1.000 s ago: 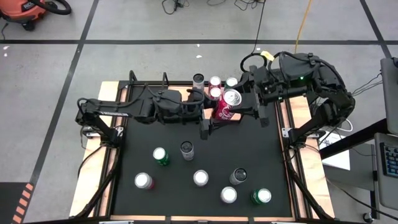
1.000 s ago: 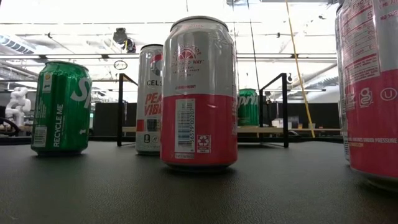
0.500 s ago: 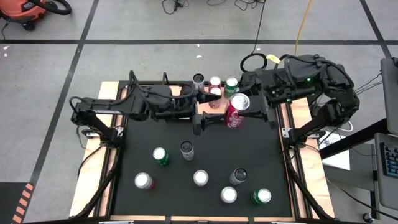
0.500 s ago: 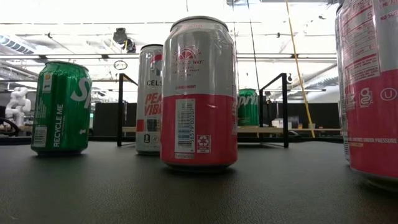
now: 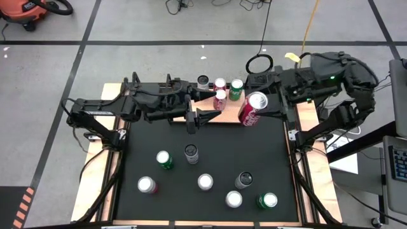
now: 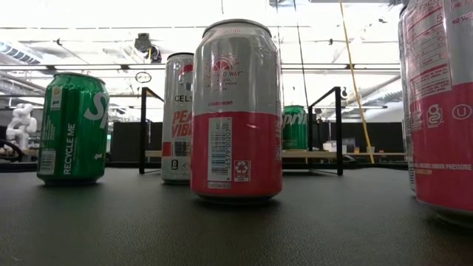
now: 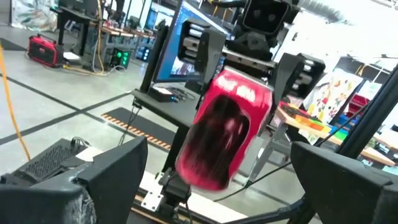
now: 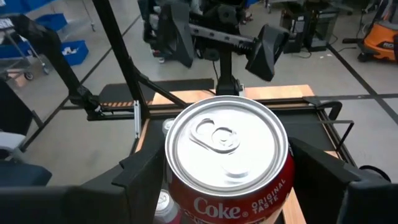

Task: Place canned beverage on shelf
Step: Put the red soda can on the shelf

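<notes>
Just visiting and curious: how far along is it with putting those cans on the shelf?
Four cans already stand on the shelf. The right gripper holds a red Coke can above the shelf's right end; the left gripper is open and empty. Seven cans remain on the black mat.

Carried toward 3 o'clock in the right gripper (image 5: pixel 260 109), Coke can (image 5: pixel 253 109), from over the shelf's (image 5: pixel 226 116) front edge at centre to over its right end, more tilted than before. Drawn back toward 9 o'clock and off the can, left gripper (image 5: pixel 198 119), jaws spread empty. Uncovered by this, the shelf's middle.
</notes>
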Tool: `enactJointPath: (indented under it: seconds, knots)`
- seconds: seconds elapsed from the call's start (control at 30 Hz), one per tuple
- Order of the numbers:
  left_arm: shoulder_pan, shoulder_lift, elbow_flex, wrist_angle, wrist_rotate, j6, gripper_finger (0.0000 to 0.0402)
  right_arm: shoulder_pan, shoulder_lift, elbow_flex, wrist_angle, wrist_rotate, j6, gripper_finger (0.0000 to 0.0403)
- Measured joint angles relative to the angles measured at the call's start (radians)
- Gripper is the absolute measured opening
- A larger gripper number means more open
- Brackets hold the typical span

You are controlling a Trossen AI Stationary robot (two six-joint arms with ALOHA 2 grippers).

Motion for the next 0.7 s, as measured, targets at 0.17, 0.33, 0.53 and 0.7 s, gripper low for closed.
enactJointPath:
  seconds: [0.17,0.33,0.53,0.7]
  knots:
    - [-0.01,-0.031,-0.001,-0.081,-0.007,0.0,0.0399,0.0,-0.02,-0.025,0.003,0.017,0.017,0.0265]
    - [-0.023,-0.071,-0.001,-0.174,-0.006,0.0,0.0399,0.0,-0.052,-0.145,0.034,0.032,0.045,0.0265]
    - [-0.033,-0.119,-0.001,-0.313,-0.006,-0.001,0.0398,0.0,-0.149,-0.387,0.182,0.032,0.054,0.0265]
    - [-0.044,-0.151,-0.001,-0.355,-0.006,-0.027,0.0397,0.0,-0.257,-0.677,0.432,0.032,0.075,0.0265]
